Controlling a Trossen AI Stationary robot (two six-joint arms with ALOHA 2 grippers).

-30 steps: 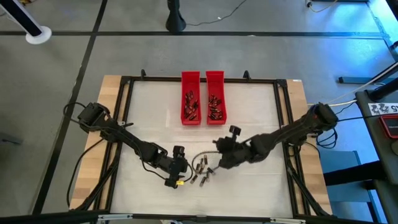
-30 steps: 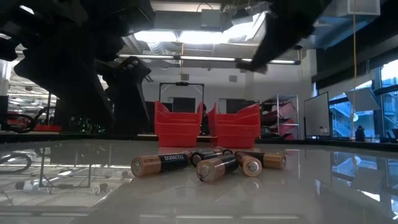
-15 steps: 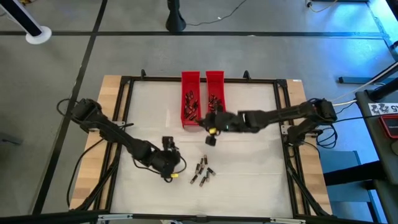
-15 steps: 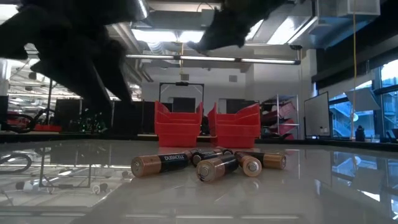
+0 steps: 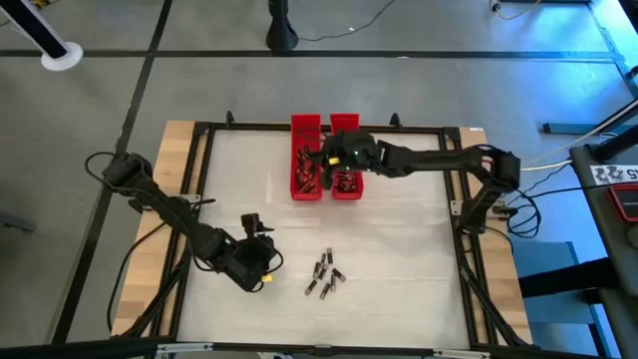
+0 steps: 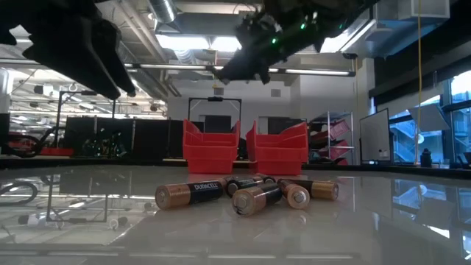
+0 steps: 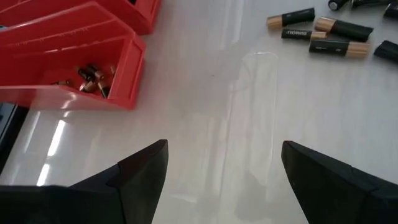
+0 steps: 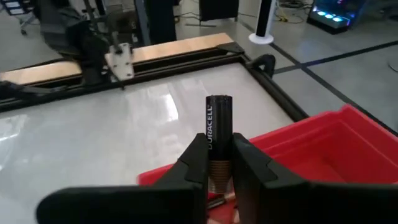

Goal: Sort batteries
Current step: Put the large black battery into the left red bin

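Several loose batteries (image 5: 324, 275) lie in a small heap on the white table top near its front middle, also seen in the low view (image 6: 246, 193). Two red trays (image 5: 305, 160) (image 5: 345, 127) stand side by side at the far middle with batteries inside. My right gripper (image 5: 327, 157) hovers over the trays, shut on one battery (image 8: 217, 127). My left gripper (image 5: 262, 261) hangs open above the table to the left of the heap, nothing between its fingers (image 7: 149, 171). My right gripper pinches the battery's coppery end (image 8: 217, 169) between its two fingers. The fingers come nearly level from the table's right side. The battery's dark end (image 8: 219, 102) sticks out free past the fingertips, and the battery is lifted clear above a red tray (image 8: 311, 146).
A dark metal frame (image 5: 199, 150) runs around the white work surface, with wooden strips (image 5: 174, 150) outside it. Bare table lies between the heap and the trays. The left wrist view shows a tray (image 7: 81, 68) holding batteries and the loose batteries (image 7: 323, 31) to the right of it.
My right gripper has travelled from the heap toward the table's far edge, carrying one battery, and now hangs over the red trays; it has also turned more level. My left gripper has drawn back from the heap toward the table's left edge and risen a little.
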